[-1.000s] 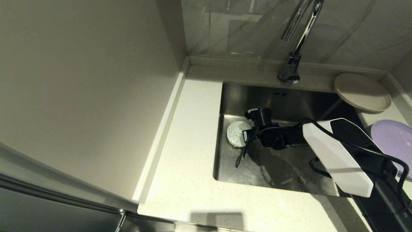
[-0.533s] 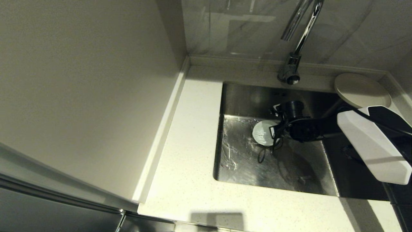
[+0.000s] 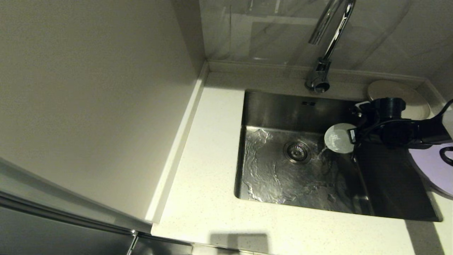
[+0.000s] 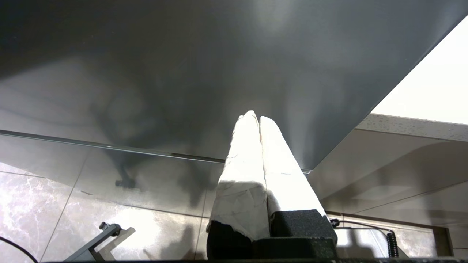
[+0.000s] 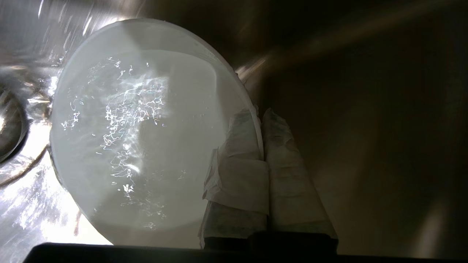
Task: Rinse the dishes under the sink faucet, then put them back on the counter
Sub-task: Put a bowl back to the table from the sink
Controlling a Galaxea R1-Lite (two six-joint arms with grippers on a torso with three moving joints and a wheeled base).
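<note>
My right gripper (image 3: 352, 140) (image 5: 260, 118) is shut on the rim of the small white bowl (image 3: 338, 138) (image 5: 142, 135), one finger inside and one outside. The bowl hangs tilted over the right side of the steel sink (image 3: 262, 106), wet and glistening inside. The chrome faucet (image 3: 324, 67) rises behind the sink; water ripples over the basin floor round the drain (image 3: 297, 151). The beige plate (image 3: 414, 92) lies on the counter (image 3: 208, 177) at the back right, the lilac plate (image 3: 433, 166) in front of it. My left gripper (image 4: 256, 117) is shut and empty, parked away from the sink.
A tall pale wall panel (image 3: 88, 106) borders the counter on the left. Grey marbled wall tile (image 3: 276, 32) stands behind the faucet. A raised rim (image 3: 177, 141) runs along the counter's left and back edges.
My right arm has carried the bowl from the sink's left side, past the drain, to its right side and lifted it. The drain has come into view.
</note>
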